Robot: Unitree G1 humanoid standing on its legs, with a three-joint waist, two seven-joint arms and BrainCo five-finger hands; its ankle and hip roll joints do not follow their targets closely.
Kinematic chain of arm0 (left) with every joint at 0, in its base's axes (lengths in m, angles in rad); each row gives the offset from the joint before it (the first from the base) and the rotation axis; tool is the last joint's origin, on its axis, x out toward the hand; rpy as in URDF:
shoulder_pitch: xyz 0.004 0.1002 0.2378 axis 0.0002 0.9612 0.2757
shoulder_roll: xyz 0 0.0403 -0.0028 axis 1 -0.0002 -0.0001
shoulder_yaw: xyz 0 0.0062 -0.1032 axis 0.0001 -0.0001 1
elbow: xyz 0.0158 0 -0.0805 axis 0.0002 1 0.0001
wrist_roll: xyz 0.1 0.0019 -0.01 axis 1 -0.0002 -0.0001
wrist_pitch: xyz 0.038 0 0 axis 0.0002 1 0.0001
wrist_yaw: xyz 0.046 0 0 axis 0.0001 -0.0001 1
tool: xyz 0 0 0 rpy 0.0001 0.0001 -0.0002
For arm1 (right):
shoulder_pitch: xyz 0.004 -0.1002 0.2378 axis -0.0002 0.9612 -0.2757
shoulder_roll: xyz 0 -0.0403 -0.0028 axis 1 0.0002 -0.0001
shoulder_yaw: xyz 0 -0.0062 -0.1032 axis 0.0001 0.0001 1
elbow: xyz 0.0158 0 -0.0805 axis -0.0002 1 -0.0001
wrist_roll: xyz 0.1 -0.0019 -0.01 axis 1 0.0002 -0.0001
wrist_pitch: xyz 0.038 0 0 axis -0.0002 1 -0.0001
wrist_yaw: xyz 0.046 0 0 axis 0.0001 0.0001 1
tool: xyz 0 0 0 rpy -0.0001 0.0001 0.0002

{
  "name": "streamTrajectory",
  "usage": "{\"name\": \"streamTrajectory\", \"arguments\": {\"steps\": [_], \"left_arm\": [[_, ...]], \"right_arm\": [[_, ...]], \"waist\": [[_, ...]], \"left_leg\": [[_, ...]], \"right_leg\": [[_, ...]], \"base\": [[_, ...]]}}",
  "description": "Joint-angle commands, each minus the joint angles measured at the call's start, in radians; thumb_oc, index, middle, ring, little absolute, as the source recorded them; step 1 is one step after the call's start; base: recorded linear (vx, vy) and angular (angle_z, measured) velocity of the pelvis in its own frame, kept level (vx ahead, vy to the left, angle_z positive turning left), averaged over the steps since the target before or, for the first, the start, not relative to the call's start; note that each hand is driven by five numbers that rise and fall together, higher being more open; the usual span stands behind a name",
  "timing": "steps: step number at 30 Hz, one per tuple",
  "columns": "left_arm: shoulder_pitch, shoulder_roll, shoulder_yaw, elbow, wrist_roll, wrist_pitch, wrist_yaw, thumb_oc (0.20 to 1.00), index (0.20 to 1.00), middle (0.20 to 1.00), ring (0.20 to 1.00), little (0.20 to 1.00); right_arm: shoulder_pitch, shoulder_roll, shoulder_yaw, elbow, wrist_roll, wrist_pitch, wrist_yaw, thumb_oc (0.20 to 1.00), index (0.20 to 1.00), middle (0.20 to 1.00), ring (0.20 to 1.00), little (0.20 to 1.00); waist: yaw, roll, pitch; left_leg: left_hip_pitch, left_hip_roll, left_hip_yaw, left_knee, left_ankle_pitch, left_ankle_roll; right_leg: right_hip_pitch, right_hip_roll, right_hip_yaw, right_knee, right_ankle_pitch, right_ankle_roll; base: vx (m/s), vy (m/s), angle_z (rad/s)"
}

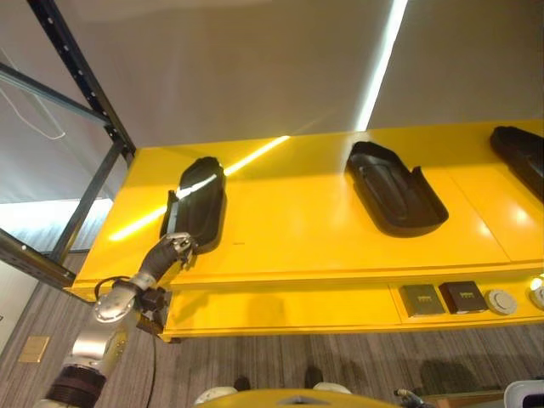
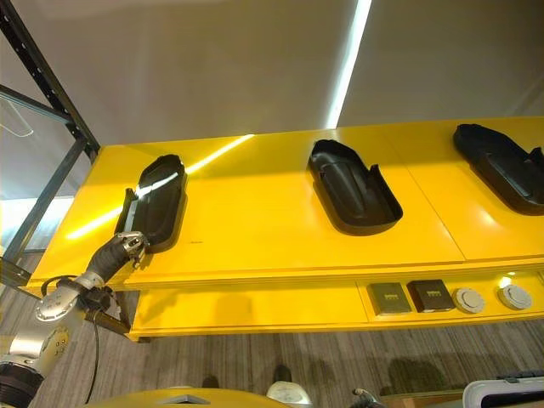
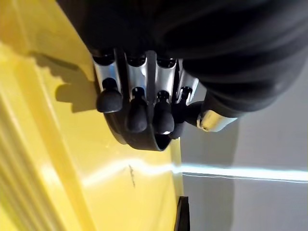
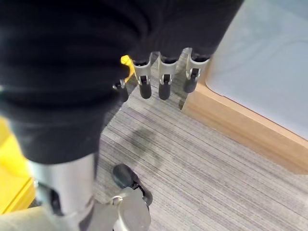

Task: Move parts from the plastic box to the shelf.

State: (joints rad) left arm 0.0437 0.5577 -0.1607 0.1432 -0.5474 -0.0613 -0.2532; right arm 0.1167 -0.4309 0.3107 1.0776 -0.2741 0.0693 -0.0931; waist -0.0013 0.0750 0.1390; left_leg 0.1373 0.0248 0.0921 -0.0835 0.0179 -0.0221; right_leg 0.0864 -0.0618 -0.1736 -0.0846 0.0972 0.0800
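Note:
Three black moulded parts lie on the yellow shelf (image 1: 297, 234): one at the left (image 1: 200, 200), one in the middle (image 1: 393, 191) and one at the right edge (image 1: 523, 153). My left hand (image 1: 176, 248) is at the near end of the left part, with its fingers (image 3: 137, 115) curled over the part's rim (image 3: 144, 143) and the thumb (image 3: 211, 120) on the other side. My right hand (image 4: 163, 79) hangs low over the striped grey floor with relaxed fingers and nothing in it.
Below the shelf top, a lower ledge holds two dark square pieces (image 1: 422, 299) (image 1: 462, 296) and round white pieces (image 1: 501, 301). A dark metal rack upright (image 1: 85, 76) stands at the shelf's left end. A pale box corner (image 2: 501, 395) shows at lower right.

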Motion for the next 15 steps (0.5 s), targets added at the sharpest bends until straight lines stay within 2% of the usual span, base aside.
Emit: {"name": "streamTrajectory", "arguments": {"steps": [1, 15], "left_arm": [[-0.066, -0.005, 0.02, -0.035, -0.03, -0.04, -0.01, 0.2, 0.2, 0.2, 0.2, 0.2], [-0.07, -0.016, 0.012, 0.055, -0.001, -0.08, 0.062, 0.2, 0.2, 0.2, 0.2, 0.2]], "right_arm": [[-0.03, -0.002, 0.032, 0.037, -0.014, -0.001, 0.004, 1.0, 1.0, 1.0, 1.0, 1.0], [-0.033, -0.009, 0.041, 0.03, -0.028, -0.002, 0.015, 1.0, 1.0, 1.0, 1.0, 1.0]], "waist": [[-0.006, -0.038, 0.011], [-0.009, -0.04, 0.013]], "left_leg": [[-0.064, -0.044, 0.05, 0.104, -0.06, 0.027], [-0.06, -0.041, 0.053, 0.103, -0.058, 0.026]], "right_leg": [[0.002, 0.009, 0.003, 0.053, -0.08, 0.033], [0.005, 0.009, 0.0, 0.055, -0.081, 0.032]], "base": [[0.0, 0.0, 0.0], [0.0, 0.0, 0.0]]}}
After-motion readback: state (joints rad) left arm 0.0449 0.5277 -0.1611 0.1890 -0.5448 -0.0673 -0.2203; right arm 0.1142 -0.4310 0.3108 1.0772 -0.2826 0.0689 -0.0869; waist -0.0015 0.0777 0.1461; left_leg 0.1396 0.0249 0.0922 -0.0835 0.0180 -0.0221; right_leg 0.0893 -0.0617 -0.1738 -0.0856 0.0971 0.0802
